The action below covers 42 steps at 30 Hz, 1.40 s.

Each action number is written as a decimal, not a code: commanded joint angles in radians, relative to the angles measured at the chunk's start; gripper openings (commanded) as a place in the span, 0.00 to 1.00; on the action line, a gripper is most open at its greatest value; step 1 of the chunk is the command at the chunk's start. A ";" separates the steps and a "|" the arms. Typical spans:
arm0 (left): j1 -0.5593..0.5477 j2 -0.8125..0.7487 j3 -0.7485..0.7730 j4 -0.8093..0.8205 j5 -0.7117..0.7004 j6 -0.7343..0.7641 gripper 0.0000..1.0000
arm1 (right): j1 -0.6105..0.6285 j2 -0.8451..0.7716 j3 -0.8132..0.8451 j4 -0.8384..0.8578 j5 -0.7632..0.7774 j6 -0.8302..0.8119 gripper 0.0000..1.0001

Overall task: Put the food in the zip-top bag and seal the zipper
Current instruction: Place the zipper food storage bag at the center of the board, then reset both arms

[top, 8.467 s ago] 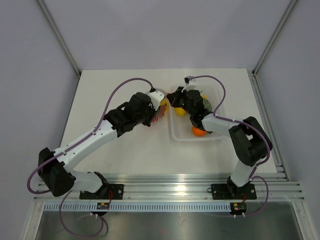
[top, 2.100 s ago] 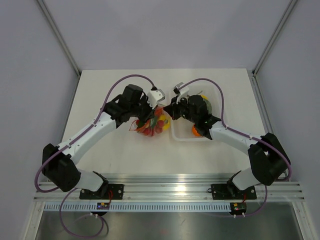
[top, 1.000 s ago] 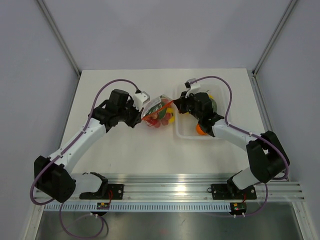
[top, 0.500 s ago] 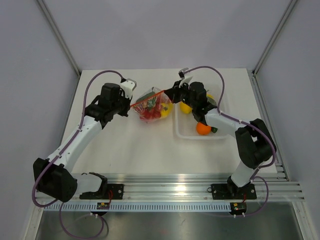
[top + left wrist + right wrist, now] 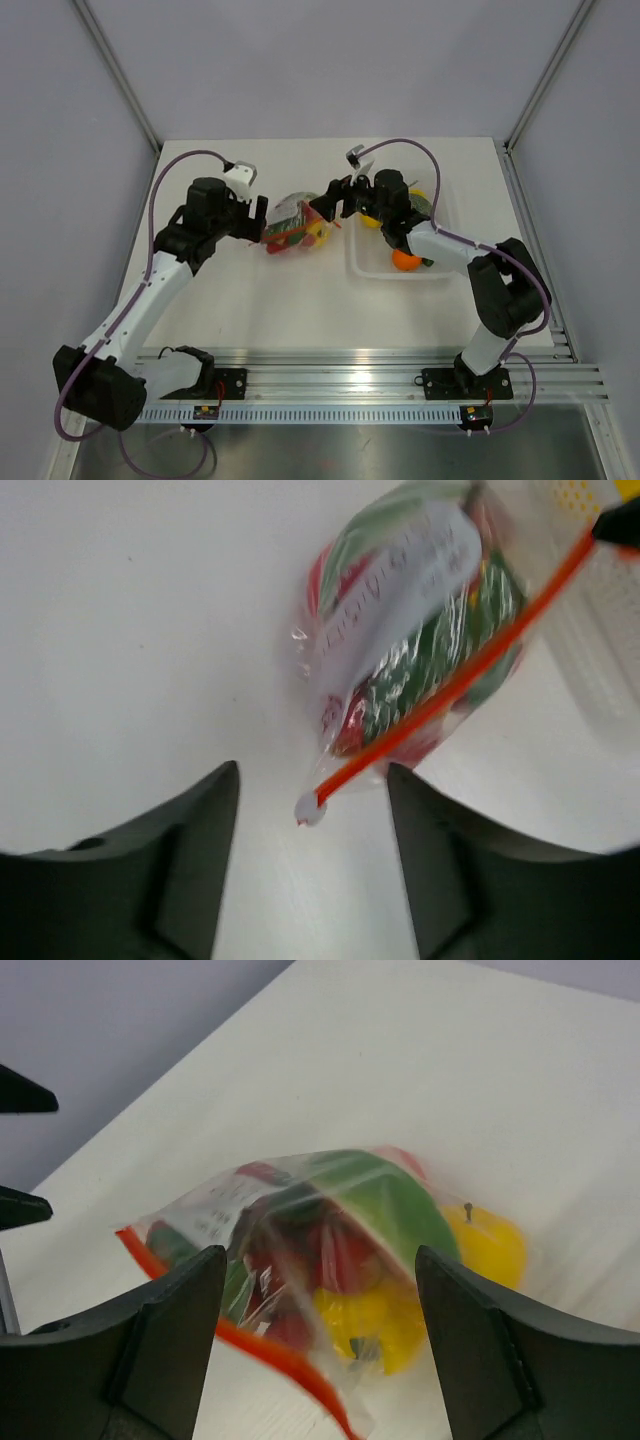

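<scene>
The left end effector (image 5: 312, 780) is released, its jaws spread either side of the end of the thin red-orange zipper strip (image 5: 450, 685) without touching it. The right end effector (image 5: 320, 1260) is released too, jaws wide. Between them, the clear plastic zip-top bag (image 5: 290, 225) of glossy toy fruits and vegetables (image 5: 350, 1250) is dropping toward the white table (image 5: 300, 300).

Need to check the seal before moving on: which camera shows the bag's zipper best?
Left wrist: the zipper runs as one clear red-orange line across the zip-top bag, nearly end to end. The right wrist view shows only a blurred stretch along the bag's near edge. From the top, it is too small to judge.
</scene>
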 commanded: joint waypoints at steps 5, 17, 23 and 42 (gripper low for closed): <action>0.000 -0.204 -0.050 -0.003 -0.012 -0.151 0.99 | 0.036 -0.238 -0.081 -0.230 0.238 -0.127 0.89; -0.001 -0.300 -0.024 -0.153 0.005 -0.341 0.99 | 0.036 -0.552 -0.085 -0.601 0.741 -0.112 1.00; -0.001 -0.377 -0.059 -0.176 0.017 -0.386 0.99 | 0.035 -0.697 -0.105 -0.802 0.806 -0.077 1.00; -0.001 -0.435 -0.154 -0.205 -0.006 -0.384 0.99 | 0.036 -0.754 -0.101 -1.135 1.009 0.136 0.99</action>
